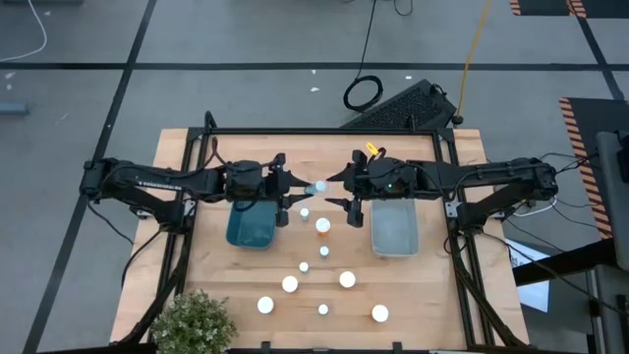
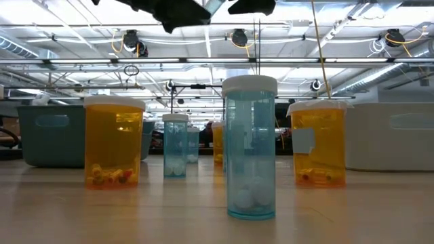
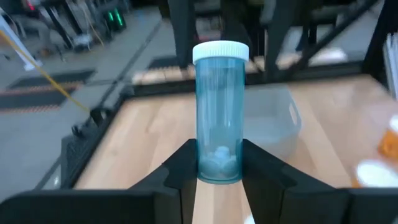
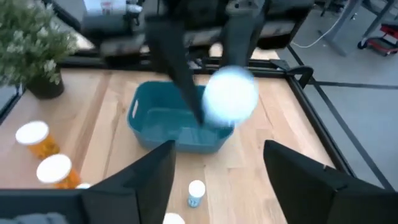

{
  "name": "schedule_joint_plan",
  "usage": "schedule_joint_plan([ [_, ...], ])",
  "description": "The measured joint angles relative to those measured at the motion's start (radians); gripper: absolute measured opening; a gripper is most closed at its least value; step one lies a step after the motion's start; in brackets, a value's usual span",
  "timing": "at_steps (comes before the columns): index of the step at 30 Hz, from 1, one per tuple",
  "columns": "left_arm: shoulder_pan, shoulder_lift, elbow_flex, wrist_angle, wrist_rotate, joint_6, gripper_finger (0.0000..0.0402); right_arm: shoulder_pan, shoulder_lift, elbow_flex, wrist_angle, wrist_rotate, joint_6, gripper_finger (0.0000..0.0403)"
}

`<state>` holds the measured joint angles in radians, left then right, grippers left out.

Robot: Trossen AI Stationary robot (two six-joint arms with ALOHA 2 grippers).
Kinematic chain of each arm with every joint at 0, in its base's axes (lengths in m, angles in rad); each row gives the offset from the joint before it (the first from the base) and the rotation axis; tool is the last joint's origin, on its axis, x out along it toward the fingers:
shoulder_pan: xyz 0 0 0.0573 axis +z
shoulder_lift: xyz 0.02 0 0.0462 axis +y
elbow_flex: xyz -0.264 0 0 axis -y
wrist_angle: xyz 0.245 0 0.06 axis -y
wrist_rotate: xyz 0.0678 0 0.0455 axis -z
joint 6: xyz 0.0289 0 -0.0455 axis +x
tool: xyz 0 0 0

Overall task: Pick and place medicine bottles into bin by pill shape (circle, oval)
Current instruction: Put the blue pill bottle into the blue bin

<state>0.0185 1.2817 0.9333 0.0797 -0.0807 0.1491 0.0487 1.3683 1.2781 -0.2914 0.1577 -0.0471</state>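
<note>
A blue-tinted medicine bottle (image 3: pixel 219 112) with a white cap and white round pills hangs in the air above the table's middle, with my left gripper (image 1: pixel 298 187) shut on it. Its cap (image 4: pixel 231 93) points at my right gripper (image 1: pixel 340 189), which stands open just to the right of it, its fingers (image 4: pixel 158 168) apart and touching nothing. Several other medicine bottles (image 1: pixel 322 225), blue-tinted and amber (image 2: pixel 114 142), stand upright on their bases on the wooden table (image 1: pixel 423 295). My left gripper pinches the bottle's base end (image 3: pixel 217 171) between its two fingers (image 3: pixel 180 168), one on each side of the round wall. The fingers come level from the table's left and lie along the bottle. The bottle sticks out level beyond the fingertips, cap toward the right, clear of the table.
A teal bin (image 1: pixel 251 228) sits below my left gripper and a clear grey bin (image 1: pixel 394 230) below my right arm. A potted plant (image 1: pixel 192 324) stands at the near left corner. A dark frame (image 1: pixel 324 132) borders the table's far edge.
</note>
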Motion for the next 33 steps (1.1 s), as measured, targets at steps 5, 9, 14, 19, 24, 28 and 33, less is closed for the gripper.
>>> schedule_joint_plan([
  [5,-0.009,-0.016,-0.001,0.048,0.001,-0.028,0.0109,0.038,-0.016,-0.119,0.172,0.0,-0.022,0.0253],
  [9,-0.024,0.024,-0.002,0.117,0.002,-0.007,0.0109,0.059,-0.045,-0.254,0.452,0.012,-0.027,0.0249],
  [14,-0.029,0.101,-0.002,0.262,0.041,-0.001,0.0109,0.071,-0.079,-0.443,0.833,0.053,-0.069,0.0237],
  [19,-0.028,0.186,-0.002,0.426,0.054,0.0,0.0109,0.07,-0.104,-0.577,1.118,0.051,-0.118,0.0215],
  [24,-0.024,0.27,-0.002,0.59,0.056,-0.003,0.0109,0.066,-0.105,-0.602,1.161,0.05,-0.121,0.0188],
  [28,-0.024,0.321,-0.002,0.692,0.057,-0.022,0.0109,0.062,-0.104,-0.601,1.16,0.05,-0.115,0.0166],
  [33,-0.025,0.34,-0.002,0.737,0.06,-0.031,0.0109,0.062,-0.105,-0.6,1.129,0.05,-0.096,0.0137],
])
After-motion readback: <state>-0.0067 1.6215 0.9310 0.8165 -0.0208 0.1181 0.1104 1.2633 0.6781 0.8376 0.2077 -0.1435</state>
